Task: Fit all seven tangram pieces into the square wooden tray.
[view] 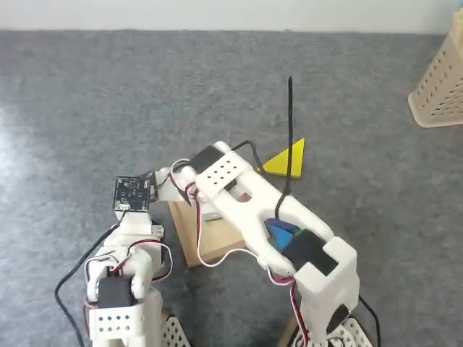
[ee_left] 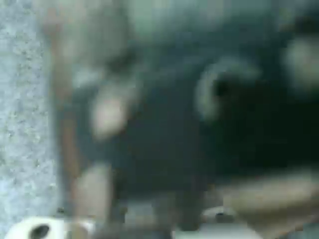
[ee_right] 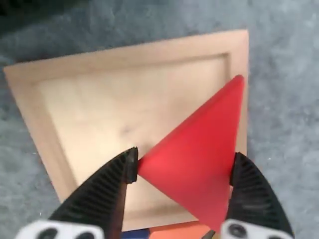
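right wrist view: the red triangle (ee_right: pixel 197 159), smooth and plain, is clamped between the black jaws of the right gripper (ee_right: pixel 183 167) over the square wooden tray (ee_right: pixel 124 55), one tip reaching across the rim. pale bare wood shows beside it. an orange piece (ee_right: pixel 179 231) lies just beside the rim. in the high view a yellow triangle (view: pixel 288 160) lies on open grey carpet (view: pixel 108 94) beyond the tray.

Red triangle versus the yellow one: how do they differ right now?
The red triangle is held by the right gripper over the wooden tray, with its tip crossing the rim. The yellow triangle lies free on the grey carpet, outside the tray. One is red, the other yellow. Both are flat triangular tangram pieces, and neither is seated in the tray yet.
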Robot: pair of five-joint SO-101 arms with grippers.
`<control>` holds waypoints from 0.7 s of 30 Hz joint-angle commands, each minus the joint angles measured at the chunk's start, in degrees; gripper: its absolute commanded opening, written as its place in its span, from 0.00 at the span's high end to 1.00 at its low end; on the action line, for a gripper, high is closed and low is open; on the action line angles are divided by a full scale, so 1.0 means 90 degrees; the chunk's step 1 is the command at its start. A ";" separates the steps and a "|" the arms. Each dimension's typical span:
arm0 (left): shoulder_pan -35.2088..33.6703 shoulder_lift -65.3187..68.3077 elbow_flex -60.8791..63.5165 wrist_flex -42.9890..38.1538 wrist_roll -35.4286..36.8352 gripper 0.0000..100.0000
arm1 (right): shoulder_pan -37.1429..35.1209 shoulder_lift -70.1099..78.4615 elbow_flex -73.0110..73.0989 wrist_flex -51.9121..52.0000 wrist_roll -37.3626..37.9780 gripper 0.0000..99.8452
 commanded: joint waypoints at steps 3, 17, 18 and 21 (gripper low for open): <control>-0.0010 -0.0107 -0.0073 0.0029 0.0049 0.99 | -0.0015 -0.0034 -0.0322 0.0024 -0.0029 0.62; -0.0010 -0.0107 -0.0073 0.0029 0.0049 0.99 | 0.1060 -0.0698 -0.0938 0.0659 -0.1983 0.97; -0.0010 -0.0107 -0.0073 0.0029 0.0049 0.99 | 0.1226 -0.0786 -0.1074 0.0757 -0.2383 1.00; -0.0010 -0.0107 -0.0073 0.0029 0.0049 0.99 | 0.1626 -0.1021 -0.1133 0.0952 -0.3448 0.97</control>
